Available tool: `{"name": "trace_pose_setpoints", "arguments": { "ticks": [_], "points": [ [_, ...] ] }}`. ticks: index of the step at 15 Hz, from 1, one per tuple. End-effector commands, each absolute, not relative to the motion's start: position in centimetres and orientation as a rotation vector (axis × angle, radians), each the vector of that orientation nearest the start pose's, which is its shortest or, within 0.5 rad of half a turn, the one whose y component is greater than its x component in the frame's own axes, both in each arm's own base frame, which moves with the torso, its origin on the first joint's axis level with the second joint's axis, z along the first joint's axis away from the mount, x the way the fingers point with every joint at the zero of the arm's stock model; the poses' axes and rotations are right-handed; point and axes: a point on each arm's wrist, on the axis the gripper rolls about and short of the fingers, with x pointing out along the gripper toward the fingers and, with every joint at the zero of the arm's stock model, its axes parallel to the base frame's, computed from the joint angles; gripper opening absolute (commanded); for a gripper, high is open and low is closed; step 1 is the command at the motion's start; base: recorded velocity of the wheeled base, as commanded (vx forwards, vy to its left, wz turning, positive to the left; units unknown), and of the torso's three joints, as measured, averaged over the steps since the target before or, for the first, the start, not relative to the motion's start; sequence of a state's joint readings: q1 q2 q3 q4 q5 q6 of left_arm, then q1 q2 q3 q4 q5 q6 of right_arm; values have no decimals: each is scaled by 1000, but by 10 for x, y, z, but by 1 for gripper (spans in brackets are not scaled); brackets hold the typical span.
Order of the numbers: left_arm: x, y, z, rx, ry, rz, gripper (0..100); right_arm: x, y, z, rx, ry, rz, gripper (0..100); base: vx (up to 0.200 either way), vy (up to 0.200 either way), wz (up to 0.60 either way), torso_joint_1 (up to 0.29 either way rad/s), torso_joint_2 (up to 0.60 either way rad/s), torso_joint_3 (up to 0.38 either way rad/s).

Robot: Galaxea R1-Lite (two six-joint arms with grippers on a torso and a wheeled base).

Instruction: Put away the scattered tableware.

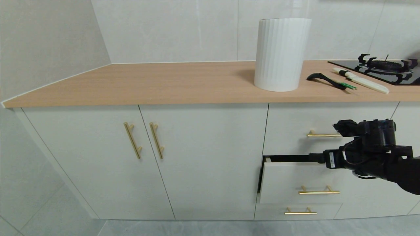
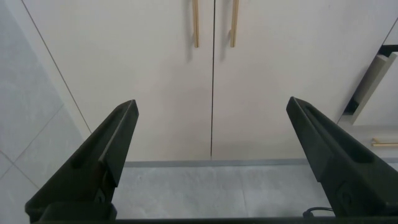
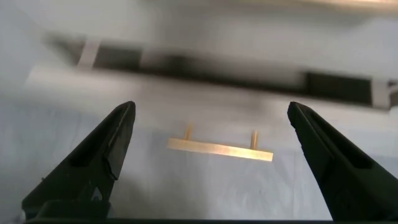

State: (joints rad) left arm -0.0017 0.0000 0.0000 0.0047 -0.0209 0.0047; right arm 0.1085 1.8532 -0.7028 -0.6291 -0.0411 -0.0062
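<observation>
Facing the partly open drawer; utensils not yet picked

Right gripper (image 3: pixel 210 112): jaws spread wide, nothing between them. Directly ahead of its fingertips, the middle drawer (image 1: pixel 295 178) stands pulled partly out, its brass bar handle (image 3: pixel 221 149) just below the line of the jaws. Left gripper (image 2: pixel 211 104): also spread and empty, fronting the double cabinet doors (image 2: pixel 211 74), with the drawer off to its right.

Task items: black peeler (image 1: pixel 329 81) and white knife (image 1: pixel 361 80), lying side by side on the countertop (image 1: pixel 164 82), above the right gripper and beyond it, between a ribbed white canister (image 1: pixel 281 54) and the gas hob (image 1: pixel 384 65).

Handling judgement: both look light, stiff and slim, lying flat, so there is little to pinch from above. Take each across its grip, near the middle, jaws crosswise to its length. Knife blade probably smooth and possibly brittle; keep off it. Peeler head is curved and may roll or pivot if gripped at the end.
</observation>
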Motion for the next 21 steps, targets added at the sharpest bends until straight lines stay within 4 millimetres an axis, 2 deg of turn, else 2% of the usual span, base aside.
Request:
{"name": "trace_pose_setpoints", "arguments": {
  "ticks": [1,9,17,21],
  "points": [
    [-23,0,75,5,5,-21,100,321,29,82,-44,580,44,100,0,0,0,0,0,0],
    [-23,0,75,5,5,-23,100,332,29,68,-51,544,1,100,0,0,0,0,0,0],
    [-23,0,75,5,5,-21,100,346,36,39,-66,512,-19,100,0,0,0,0,0,0],
    [-23,0,75,5,5,-21,100,344,36,39,-70,516,-27,100,0,0,0,0,0,0]
  ]
}}
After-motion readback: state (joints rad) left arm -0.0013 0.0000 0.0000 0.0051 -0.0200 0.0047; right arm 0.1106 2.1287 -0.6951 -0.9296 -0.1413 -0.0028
